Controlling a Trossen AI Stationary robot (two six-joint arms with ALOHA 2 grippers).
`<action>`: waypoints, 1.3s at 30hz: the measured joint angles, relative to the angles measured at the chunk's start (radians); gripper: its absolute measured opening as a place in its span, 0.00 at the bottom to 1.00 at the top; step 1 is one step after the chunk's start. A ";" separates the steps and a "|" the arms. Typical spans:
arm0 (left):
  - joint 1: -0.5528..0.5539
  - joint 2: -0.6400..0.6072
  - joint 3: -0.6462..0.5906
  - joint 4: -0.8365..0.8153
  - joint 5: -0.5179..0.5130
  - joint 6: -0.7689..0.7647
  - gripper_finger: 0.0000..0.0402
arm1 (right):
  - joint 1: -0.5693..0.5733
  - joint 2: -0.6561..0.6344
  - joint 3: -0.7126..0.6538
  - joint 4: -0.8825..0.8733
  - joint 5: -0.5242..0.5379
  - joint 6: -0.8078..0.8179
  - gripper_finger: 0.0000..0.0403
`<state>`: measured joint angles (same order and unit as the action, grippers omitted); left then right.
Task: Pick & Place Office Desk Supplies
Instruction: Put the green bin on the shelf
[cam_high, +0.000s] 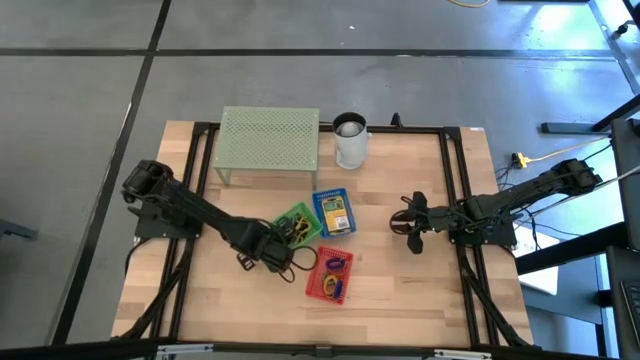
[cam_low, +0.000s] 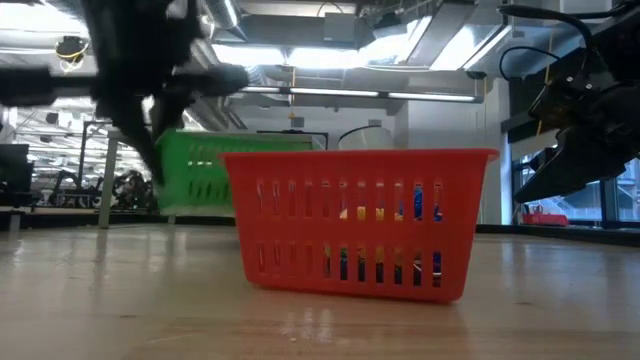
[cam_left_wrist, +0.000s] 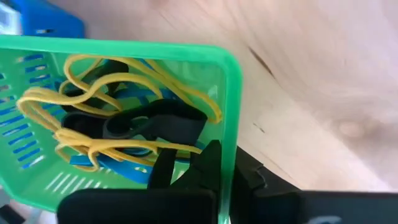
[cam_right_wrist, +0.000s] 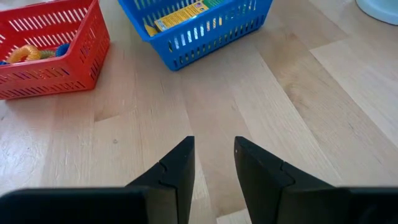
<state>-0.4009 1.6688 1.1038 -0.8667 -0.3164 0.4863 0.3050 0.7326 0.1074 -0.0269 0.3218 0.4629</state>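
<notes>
Green basket (cam_left_wrist: 231, 112) wall between left tool (cam_left_wrist: 205, 165) fingers

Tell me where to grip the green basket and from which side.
Grip the green basket by its thin upright rim, from above, one finger inside and one outside. The left gripper is at that wall already; the rubber bands and wide black bands inside leave the rim free.

Two dark arms, matte black all over — jointed segments thick at the shoulder and slimmer toward the wrist. Left arm (cam_high: 190, 208) with a rounded, bulbous base joint and a loose black cable looping out near its wrist. Right arm (cam_high: 520, 198) of the same build, thin black cables trailing along its links. Jaws of the right gripper (cam_right_wrist: 213, 163) as two flat, angular black wedges, stepped along their inner edges, fixed on a broad black crossbar.
</notes>
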 joint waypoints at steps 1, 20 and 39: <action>-0.003 0.000 0.021 -0.015 0.000 -0.013 0.01 | 0.000 0.000 0.000 0.000 0.000 0.000 0.28; 0.039 -0.001 0.404 -0.445 -0.139 -0.215 0.01 | 0.000 0.000 0.000 0.000 0.000 0.000 0.28; 0.502 -0.240 0.418 -0.674 -0.163 -0.233 0.01 | 0.000 0.000 0.000 0.001 0.001 -0.001 0.28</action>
<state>0.1014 1.4290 1.5221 -1.5405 -0.4797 0.2531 0.3050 0.7329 0.1078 -0.0259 0.3232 0.4624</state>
